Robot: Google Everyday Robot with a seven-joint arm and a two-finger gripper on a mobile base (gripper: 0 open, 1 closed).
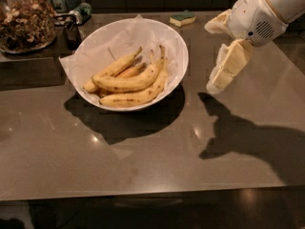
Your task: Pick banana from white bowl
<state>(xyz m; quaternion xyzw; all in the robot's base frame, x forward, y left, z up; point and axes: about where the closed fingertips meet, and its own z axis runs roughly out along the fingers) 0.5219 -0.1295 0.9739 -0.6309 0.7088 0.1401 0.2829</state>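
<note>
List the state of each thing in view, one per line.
white bowl, upright on the table, paper-lined.
banana, lying in the white bowl among other bananas, ungrasped.
gripper, open, empty, raised right of the white bowl.
glass jar, upright, holding nuts.
sponge, lying flat on the table.

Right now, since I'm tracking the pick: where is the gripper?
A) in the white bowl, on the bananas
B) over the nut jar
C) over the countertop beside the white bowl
C: the gripper hangs over the countertop, apart from the white bowl and its bananas.
</note>
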